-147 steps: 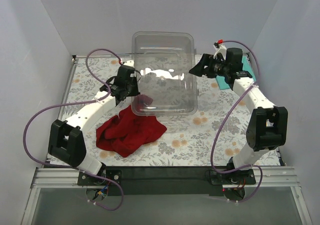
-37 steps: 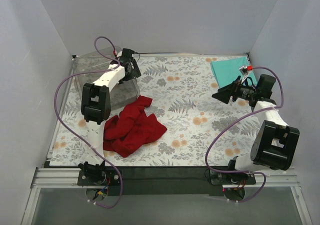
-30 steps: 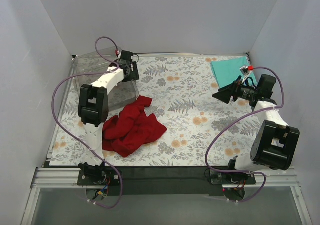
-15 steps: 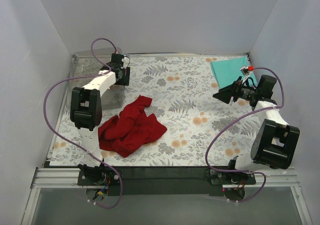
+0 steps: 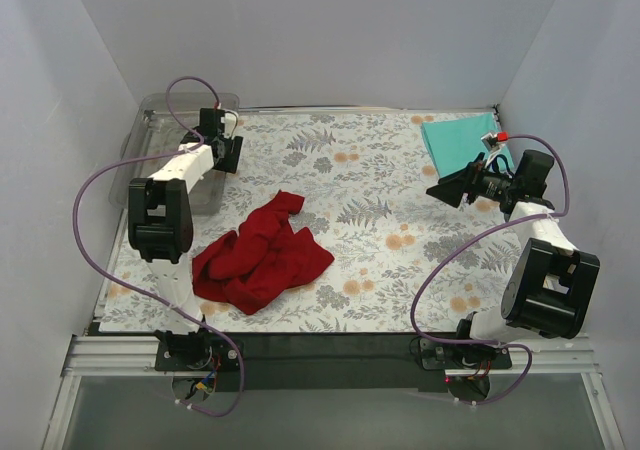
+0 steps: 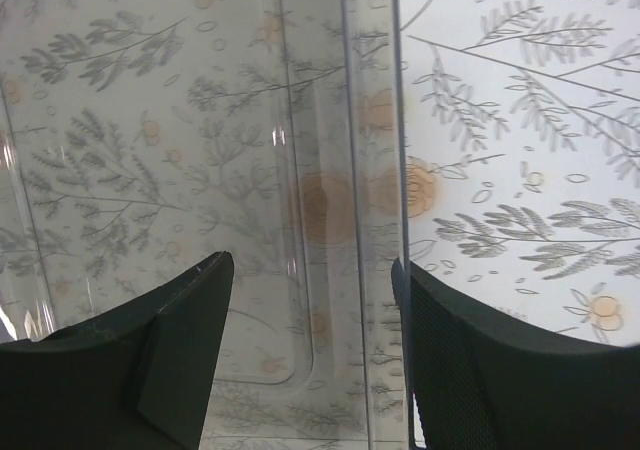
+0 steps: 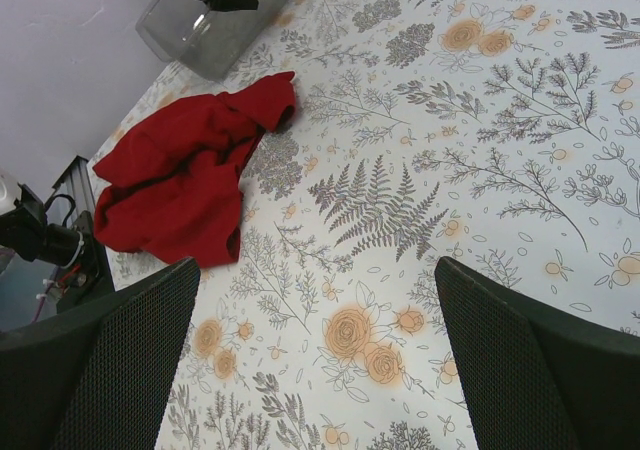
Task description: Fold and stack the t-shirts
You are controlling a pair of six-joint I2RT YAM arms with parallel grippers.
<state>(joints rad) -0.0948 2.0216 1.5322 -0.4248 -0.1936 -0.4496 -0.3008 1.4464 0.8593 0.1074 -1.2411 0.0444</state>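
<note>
Left hand point(image 6: 310, 270): fingers apart, astride the rim of the clear plastic tray point(image 5: 180, 98) in the far-left corner, not clamped.
Right hand point(image 7: 318, 270): spread wide, empty, above the floral worktop point(image 5: 370, 180).
Dark red t-shirt point(image 5: 262, 256): crumpled, near-left.
Teal t-shirt point(image 5: 458, 140): folded flat, far-right corner.

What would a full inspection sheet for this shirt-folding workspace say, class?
Surface: floral table cover, lying flat.
Job's things: red t-shirt crumpled, near left; teal t-shirt folded flat, far right corner.
Clutter: clear tray, far left corner.
Grippers: left gripper open, straddling the tray's rim; right gripper open, holding nothing, above the cover.
Cables: purple cables loop off both arms.
Surroundings: plain white walls.
</note>
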